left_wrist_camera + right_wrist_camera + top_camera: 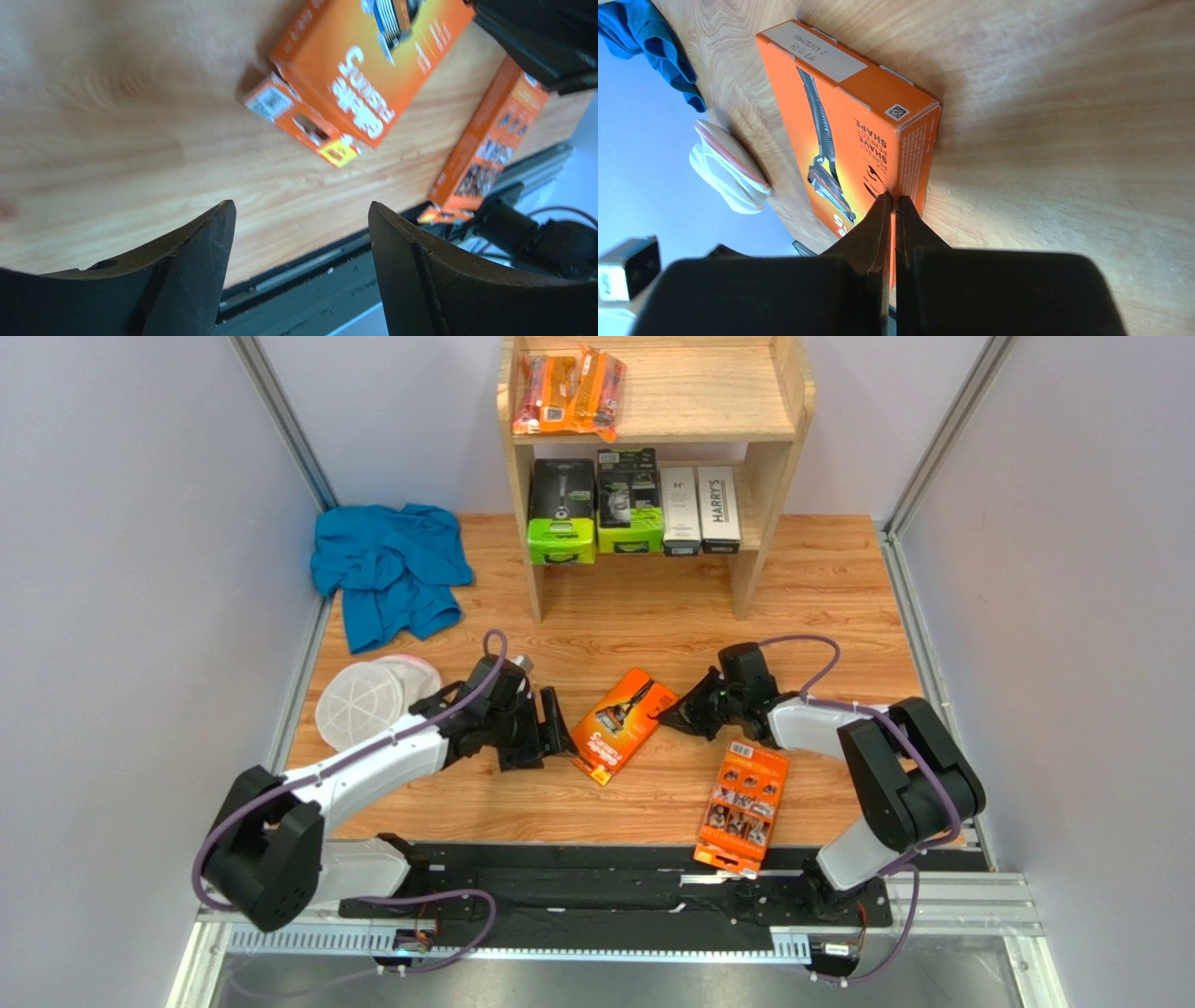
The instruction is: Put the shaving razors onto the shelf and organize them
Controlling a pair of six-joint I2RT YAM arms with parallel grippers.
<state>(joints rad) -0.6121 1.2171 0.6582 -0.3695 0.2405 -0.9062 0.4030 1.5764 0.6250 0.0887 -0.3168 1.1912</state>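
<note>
A flat orange razor box (622,725) lies on the wooden table between my two grippers. My left gripper (554,728) is open and empty just left of it; in the left wrist view (302,206) the box (358,70) lies ahead of the tips. My right gripper (678,717) is shut, with its tips (893,199) pressed against the box's long edge (836,119). A second flat orange box (744,805) lies near the front edge and shows in the left wrist view (491,140). The wooden shelf (701,392) holds two orange blister packs (568,392) on top and two white boxes (699,508) below.
Two green-and-black boxes (596,507) stand on the lower tier left of the white ones. A blue cloth (390,567) lies at the back left. White mesh discs (368,697) sit just behind my left arm. Grey walls close both sides.
</note>
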